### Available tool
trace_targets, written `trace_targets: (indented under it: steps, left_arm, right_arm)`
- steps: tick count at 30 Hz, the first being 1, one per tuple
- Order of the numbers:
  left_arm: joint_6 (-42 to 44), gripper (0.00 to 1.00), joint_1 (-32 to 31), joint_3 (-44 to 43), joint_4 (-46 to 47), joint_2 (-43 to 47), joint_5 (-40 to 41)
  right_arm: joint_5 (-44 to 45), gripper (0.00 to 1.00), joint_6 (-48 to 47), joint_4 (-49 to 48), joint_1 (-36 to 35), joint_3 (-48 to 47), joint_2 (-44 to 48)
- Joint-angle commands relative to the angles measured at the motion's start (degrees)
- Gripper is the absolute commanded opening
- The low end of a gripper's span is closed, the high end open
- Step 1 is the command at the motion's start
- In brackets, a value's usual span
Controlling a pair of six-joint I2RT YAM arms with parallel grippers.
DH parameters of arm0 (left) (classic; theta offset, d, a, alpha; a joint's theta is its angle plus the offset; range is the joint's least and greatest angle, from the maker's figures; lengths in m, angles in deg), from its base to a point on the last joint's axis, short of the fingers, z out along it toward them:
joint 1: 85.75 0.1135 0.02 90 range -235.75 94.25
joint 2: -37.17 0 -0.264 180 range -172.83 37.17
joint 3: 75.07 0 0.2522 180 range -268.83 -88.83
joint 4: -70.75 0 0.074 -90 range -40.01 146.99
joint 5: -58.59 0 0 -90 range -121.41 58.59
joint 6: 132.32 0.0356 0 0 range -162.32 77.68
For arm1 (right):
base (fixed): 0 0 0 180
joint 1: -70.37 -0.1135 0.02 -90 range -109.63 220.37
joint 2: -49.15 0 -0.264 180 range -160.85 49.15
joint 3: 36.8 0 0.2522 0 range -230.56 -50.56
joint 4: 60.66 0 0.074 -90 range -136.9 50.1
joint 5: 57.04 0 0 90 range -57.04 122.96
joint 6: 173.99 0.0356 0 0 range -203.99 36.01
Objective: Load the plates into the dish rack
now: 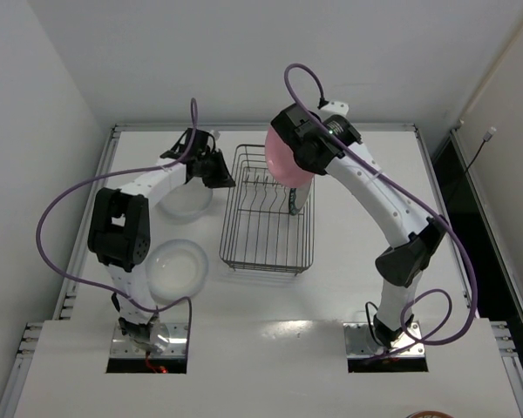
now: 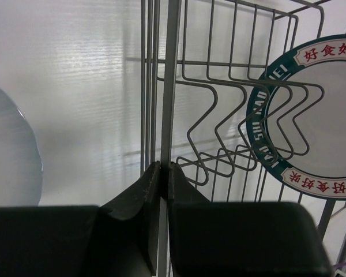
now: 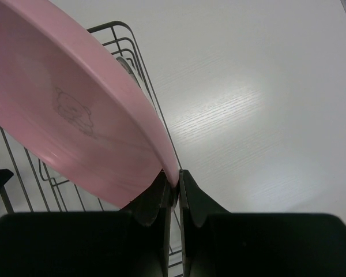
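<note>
Two pincers, both mine, both clamped. My left pincer (image 2: 164,170) is shut on the top wire along the left side of the rack (image 1: 266,213). The wire runs straight btwn the pads, no gap showing.

My right pincer (image 3: 176,180) is pinched on the rim of the pink plate (image 3: 104,156). That plate hangs tilted over the rack's far right corner, above the wires. Can't tell if its low edge touches any. It has a faint line drawing (image 3: 72,109) on its face.

Inside the rack, right side, the patterned plate (image 2: 320,115) stands upright on edge, face toward my left wrist cam. Its rim is dark green w/ red characters. The bent tines (image 2: 219,133) stand btwn it and my left pincer, so I see it only through them.

Left of the rack, two see-through plates lie flat on the table (image 1: 366,287). The far see-through plate (image 1: 190,202) is just beside the rack's left side, partly under my left arm. The near see-through plate (image 1: 179,270) is by the rack's near left corner, its left edge under my left elbow.

In the way: my right wrist and the pink plate cover the rack's far right corner from above, and the patterned plate takes up the right side there. Purple cables (image 1: 57,218) loop off both arms, none over the rack's middle. White walls at left and far side.
</note>
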Motion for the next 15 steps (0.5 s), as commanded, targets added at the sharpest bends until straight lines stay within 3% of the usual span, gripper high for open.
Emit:
trace_targets:
  steps: [1,15]
  left_arm:
    - [-8.09,0.0,-0.11,5.69,1.66,2.53,0.62]
    - [-19.17,0.0,-0.11,18.44,9.48,11.32,2.9]
  right_arm:
    - [2.39,0.0,-0.59,2.03,-0.48,0.27,0.33]
    - [6.17,0.0,-3.49,2.03,0.57,5.28,-0.73]
